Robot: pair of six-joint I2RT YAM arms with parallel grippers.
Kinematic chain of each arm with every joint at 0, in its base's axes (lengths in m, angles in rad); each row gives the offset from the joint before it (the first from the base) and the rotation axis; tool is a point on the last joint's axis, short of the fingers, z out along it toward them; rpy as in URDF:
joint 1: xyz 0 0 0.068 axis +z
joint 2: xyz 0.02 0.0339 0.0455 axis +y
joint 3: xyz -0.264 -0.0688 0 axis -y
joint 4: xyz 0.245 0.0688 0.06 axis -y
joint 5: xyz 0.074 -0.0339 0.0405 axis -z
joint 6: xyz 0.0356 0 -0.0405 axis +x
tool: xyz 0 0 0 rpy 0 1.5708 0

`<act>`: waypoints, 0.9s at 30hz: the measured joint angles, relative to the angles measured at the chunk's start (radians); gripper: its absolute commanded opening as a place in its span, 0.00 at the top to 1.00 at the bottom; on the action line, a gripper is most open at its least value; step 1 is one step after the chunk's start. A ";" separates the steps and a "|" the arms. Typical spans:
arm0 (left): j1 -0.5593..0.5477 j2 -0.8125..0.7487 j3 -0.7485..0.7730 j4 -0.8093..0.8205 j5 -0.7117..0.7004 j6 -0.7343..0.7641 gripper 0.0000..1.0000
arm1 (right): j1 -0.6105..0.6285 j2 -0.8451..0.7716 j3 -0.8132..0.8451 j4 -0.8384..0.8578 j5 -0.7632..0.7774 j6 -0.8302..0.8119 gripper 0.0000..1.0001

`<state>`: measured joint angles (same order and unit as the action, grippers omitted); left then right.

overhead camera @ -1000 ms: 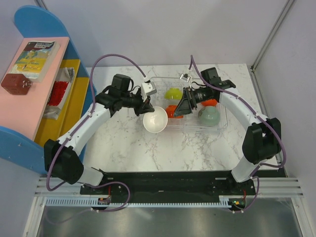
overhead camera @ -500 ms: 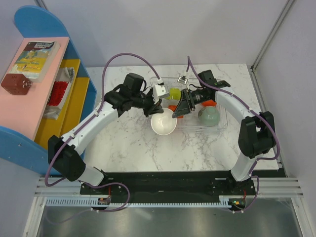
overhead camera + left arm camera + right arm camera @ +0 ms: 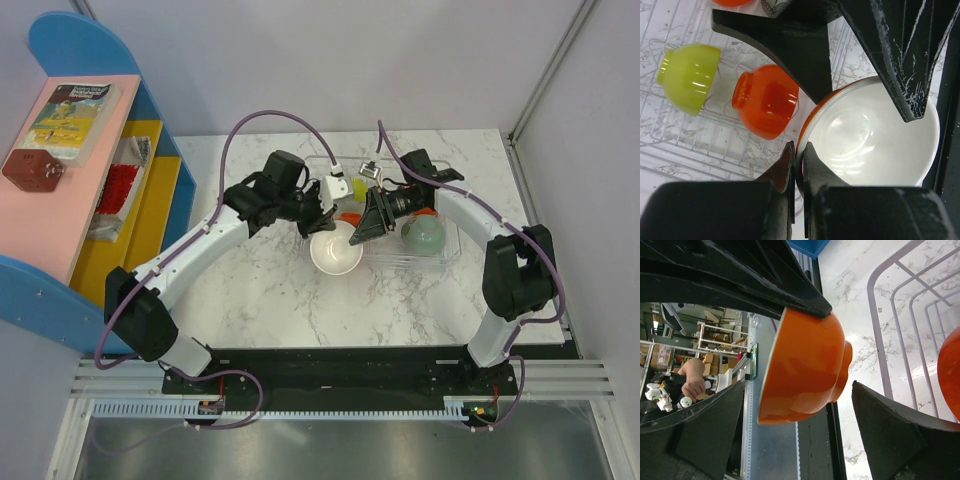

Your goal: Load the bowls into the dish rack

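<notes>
My left gripper (image 3: 322, 224) is shut on the rim of an orange bowl with a white inside (image 3: 336, 251), held in the air at the dish rack's (image 3: 448, 250) left end. In the left wrist view the fingers (image 3: 797, 148) pinch its rim (image 3: 870, 135). My right gripper (image 3: 362, 229) is open, its fingers either side of this bowl (image 3: 805, 367) without touching it. In the rack lie a lime bowl (image 3: 688, 77), an orange bowl (image 3: 767, 100), a mint bowl (image 3: 423, 235) and another orange bowl (image 3: 427, 208), partly hidden by the right arm.
A blue and pink shelf unit (image 3: 70, 170) with a book and small items stands at the far left. The rack's wire ribs (image 3: 900, 315) lie just right of the held bowl. The marble table (image 3: 260, 290) ends at a black rail in front.
My left arm has carried the bowl to the right, up to the rack's left end. My right gripper has barely moved and now straddles the bowl.
</notes>
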<state>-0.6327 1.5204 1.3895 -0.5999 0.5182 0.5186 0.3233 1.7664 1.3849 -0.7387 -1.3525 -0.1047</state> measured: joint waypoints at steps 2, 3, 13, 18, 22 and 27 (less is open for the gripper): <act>0.000 0.000 0.008 0.000 -0.013 0.001 0.98 | 0.000 0.000 -0.010 -0.002 0.005 0.000 0.04; -0.001 0.000 0.013 0.002 -0.020 0.001 0.98 | 0.000 0.000 -0.011 -0.003 0.006 0.000 0.04; -0.008 -0.001 0.019 0.008 -0.060 0.006 0.98 | 0.001 0.028 -0.012 -0.002 -0.042 0.001 0.28; -0.019 -0.007 0.019 0.014 -0.082 0.008 0.98 | -0.002 0.045 -0.013 -0.003 -0.055 0.003 0.43; -0.024 -0.007 0.019 0.013 -0.095 0.008 0.98 | -0.002 0.050 -0.013 -0.002 -0.063 -0.001 0.55; -0.025 -0.007 0.019 0.014 -0.099 0.008 0.98 | -0.002 0.050 -0.013 -0.002 -0.063 -0.004 0.86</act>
<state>-0.6579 1.5135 1.4082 -0.5858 0.4194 0.5266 0.3214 1.8160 1.3724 -0.7410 -1.4155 -0.1085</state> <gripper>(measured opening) 0.056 0.706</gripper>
